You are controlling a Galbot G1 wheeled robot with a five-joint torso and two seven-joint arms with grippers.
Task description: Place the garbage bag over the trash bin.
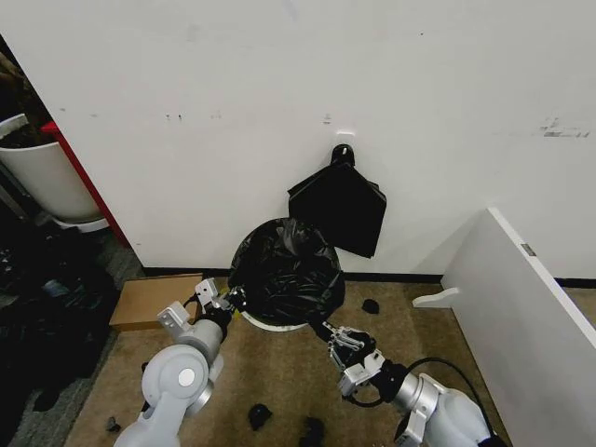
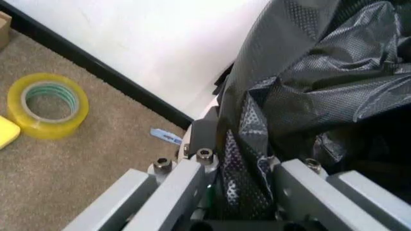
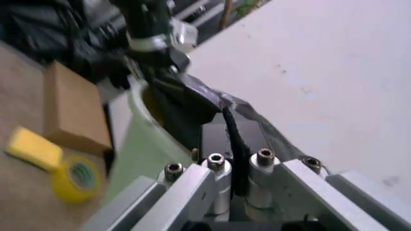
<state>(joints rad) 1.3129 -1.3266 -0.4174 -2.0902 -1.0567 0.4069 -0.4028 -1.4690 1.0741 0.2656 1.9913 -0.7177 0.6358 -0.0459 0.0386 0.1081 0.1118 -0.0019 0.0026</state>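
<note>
The garbage bag [image 1: 285, 270] drapes most of the trash bin [image 1: 272, 324]; its near rim remains exposed. My left gripper [image 1: 226, 300] and right gripper [image 1: 328, 331] each clamp a bag edge at opposite sides, so seating is unfinished.

Rounded silver-grey arms, black cable at the right wrist, bolt-studded grey metal tool brackets.

The head view looks down from above at the floor by the wall, both arms reaching forward. Each wrist view sits just behind its own fingers, very near the garbage bag [image 1: 284, 270]. Both wrist views share the tape roll [image 2: 46, 105], and probably the wall.
</note>
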